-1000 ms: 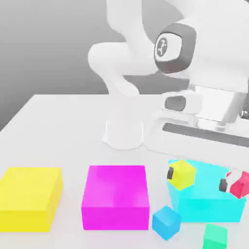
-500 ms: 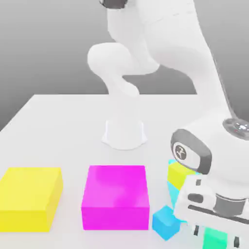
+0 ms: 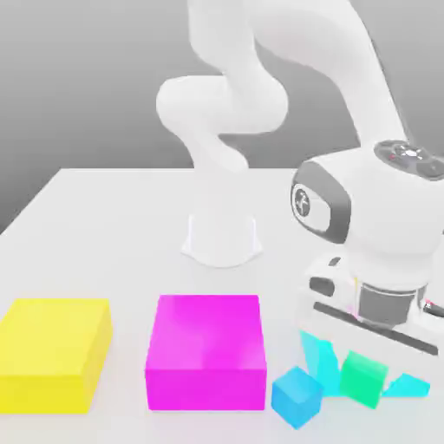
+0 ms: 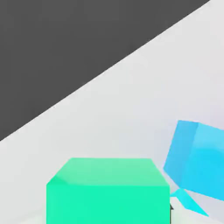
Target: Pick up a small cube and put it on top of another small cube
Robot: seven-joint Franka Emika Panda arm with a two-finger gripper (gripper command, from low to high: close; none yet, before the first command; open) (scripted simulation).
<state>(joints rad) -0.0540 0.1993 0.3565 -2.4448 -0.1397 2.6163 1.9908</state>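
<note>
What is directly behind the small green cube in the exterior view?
Behind the green cube sits the big cyan box. The robot's hand covers most of that box, so whatever rests on it is hidden.

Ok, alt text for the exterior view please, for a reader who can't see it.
A white robot arm's gripper holds a green cube just above a white table, beside a small blue cube. Along the front edge sit yellow, magenta and partly hidden cyan boxes.
</note>
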